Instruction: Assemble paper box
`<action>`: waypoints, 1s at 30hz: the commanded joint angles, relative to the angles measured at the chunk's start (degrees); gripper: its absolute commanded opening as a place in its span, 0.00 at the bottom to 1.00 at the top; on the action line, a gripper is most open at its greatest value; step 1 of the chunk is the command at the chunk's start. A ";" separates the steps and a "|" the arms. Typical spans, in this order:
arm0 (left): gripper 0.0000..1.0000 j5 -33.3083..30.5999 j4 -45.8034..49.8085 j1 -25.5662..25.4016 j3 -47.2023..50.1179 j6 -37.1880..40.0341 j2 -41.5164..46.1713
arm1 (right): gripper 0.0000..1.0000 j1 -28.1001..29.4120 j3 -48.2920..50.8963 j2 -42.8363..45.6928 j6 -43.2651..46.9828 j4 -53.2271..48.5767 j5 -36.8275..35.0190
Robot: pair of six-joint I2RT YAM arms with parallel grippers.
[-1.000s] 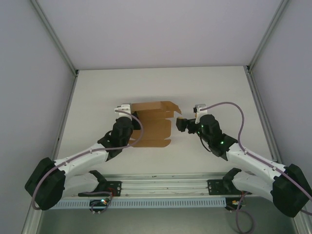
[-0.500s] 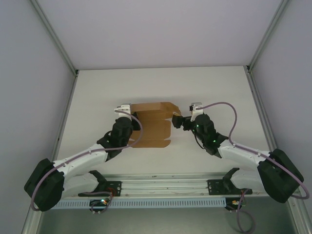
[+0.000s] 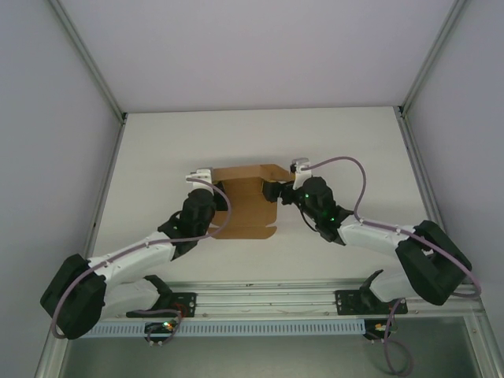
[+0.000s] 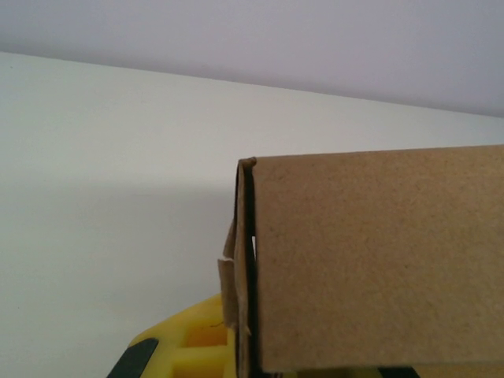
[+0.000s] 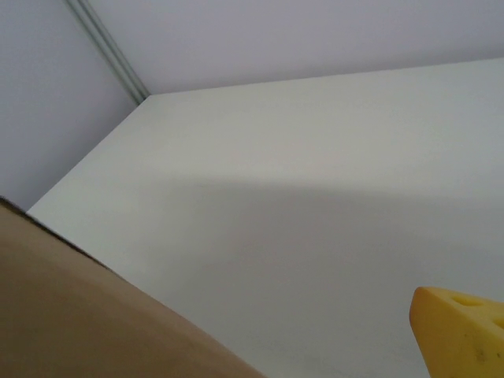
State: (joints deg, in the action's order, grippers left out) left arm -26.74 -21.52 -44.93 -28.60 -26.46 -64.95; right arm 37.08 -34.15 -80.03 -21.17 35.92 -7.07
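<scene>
**Position.** The paper box (image 3: pixel 246 201) is held up, partly folded, above the middle of the worktop (image 3: pixel 354 142), between the two arms. Its far wall is standing up and its near panel is flat.

**Left side.** The left gripper (image 3: pixel 214 187) is working at the box's left edge, with its jaws clenched on the thin cardboard wall. In the left wrist view the cardboard is sitting close to the lens, and a yellow finger pad (image 4: pixel 193 350) is showing just under its folded corner.

**Right side.** The right gripper (image 3: pixel 276 191) is sitting at the box's right end. Whether it is touching the raised flap or only just beside it cannot be told. Its jaws are standing released and spread wide. In the right wrist view one yellow fingertip (image 5: pixel 465 331) is showing well apart from the cardboard edge, so nothing is being gripped on that side.

**Handling assessment.**
- The box is judged light, so it is likely to be sliding on the smooth worktop if set down unpinned.
- The panels are looking stiff across their faces but are hinging freely at the creases.
- Pinching hard on a flap tip is risking a dent or a tear.
- The soundest hold is looking to be on a wall edge close to a crease, with the other arm pushing the flap.
</scene>
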 commanded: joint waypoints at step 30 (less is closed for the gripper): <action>0.00 1.69 5.40 4.26 0.75 -2.68 4.30 | 1.00 3.76 1.31 34.99 9.17 -31.42 -7.61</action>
State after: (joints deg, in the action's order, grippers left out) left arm -26.98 -16.56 -41.15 -28.38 -28.97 -62.19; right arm 43.09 -33.21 -48.56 -12.73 10.46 -14.35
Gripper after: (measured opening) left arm 0.062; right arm 0.996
